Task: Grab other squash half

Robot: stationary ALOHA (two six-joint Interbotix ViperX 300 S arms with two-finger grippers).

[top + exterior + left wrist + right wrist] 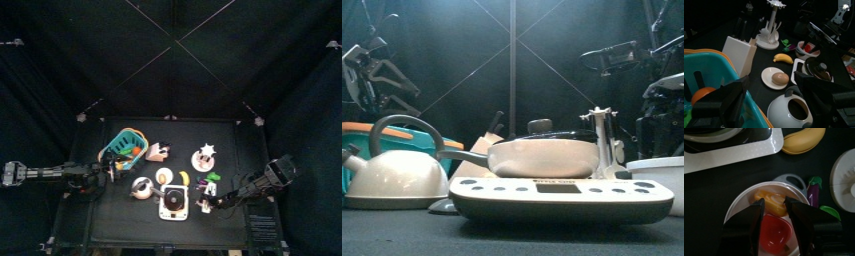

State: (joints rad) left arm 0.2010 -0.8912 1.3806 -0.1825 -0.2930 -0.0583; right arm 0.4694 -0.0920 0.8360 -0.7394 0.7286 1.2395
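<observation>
The right gripper hangs over the white bowl, jaws wide apart and holding nothing. The orange squash half sits in the bowl between them, beside a red piece. The left gripper's jaws stand apart too.

The left arm enters from the left edge of the top view and lies low and level at mid-left, its gripper dark. The right arm slants in from the lower right, wrist bent down, its gripper with jaws spread wide.
</observation>
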